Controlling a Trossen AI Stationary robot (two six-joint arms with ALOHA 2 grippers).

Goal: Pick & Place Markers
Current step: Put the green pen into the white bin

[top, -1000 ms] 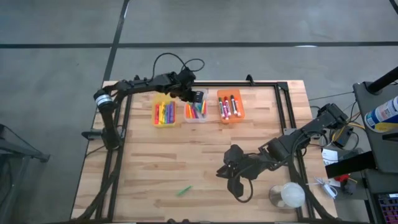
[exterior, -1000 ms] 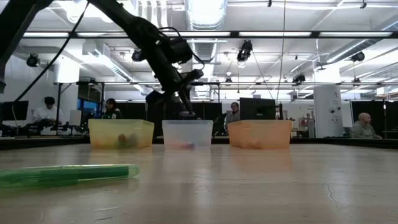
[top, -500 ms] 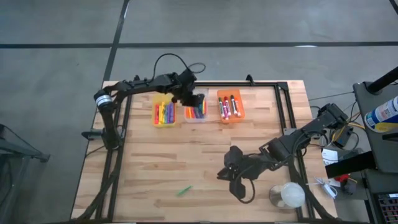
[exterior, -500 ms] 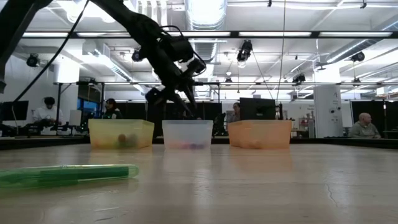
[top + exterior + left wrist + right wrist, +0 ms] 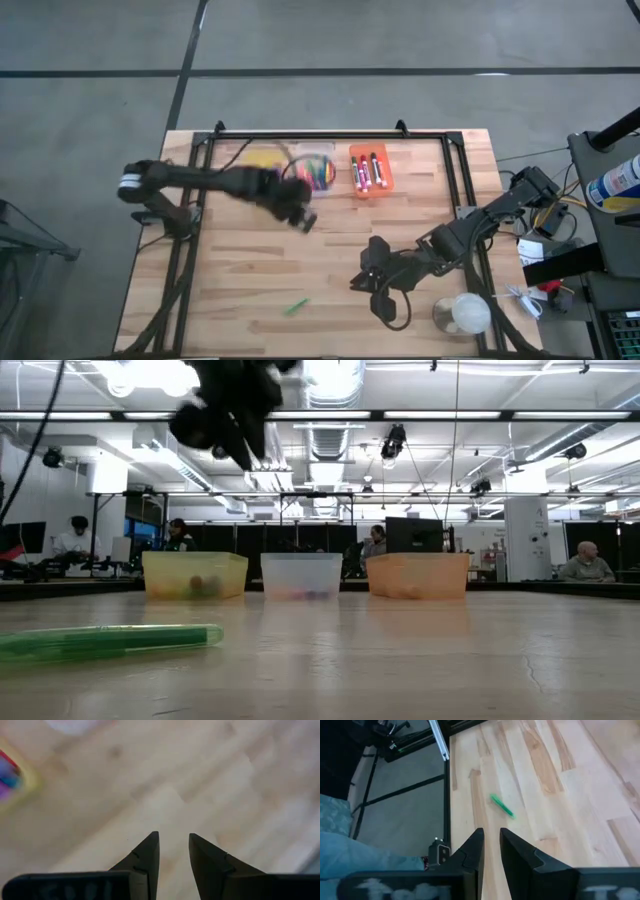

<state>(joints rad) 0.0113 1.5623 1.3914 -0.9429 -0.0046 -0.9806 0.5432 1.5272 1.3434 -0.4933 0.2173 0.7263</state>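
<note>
1. Markers fill three small bins along the table's [image 5: 240,270] far edge: a yellow bin [image 5: 262,160] partly hidden by the left arm, a clear bin [image 5: 318,172] beside it with mixed colours, and an orange bin [image 5: 371,170] holding white-bodied pens, apparently a sort by kind.

2. One green marker [image 5: 295,306] lies loose on bare wood, well apart from the bins toward the near edge; in the low view it lies flat on its side close to the camera, probably the last one left to collect.

3. Left gripper [image 5: 303,218] hangs over the table just on the near side of the clear bin, blurred in the high view. Its wrist camera shows the fingers [image 5: 150,851] a narrow gap apart with nothing between them and only bare wood beneath, which suggests it carries no pen.

4. Right gripper [image 5: 372,283] sits high over the table, to the right of the green marker and nearer to it than the left one. Its fingers [image 5: 472,851] stand a narrow gap apart and empty, pointing toward the green pen ahead, a pose that reads as waiting or lining up.

5. Beyond the bins, the low view shows people seated at desks in the room behind.
</note>
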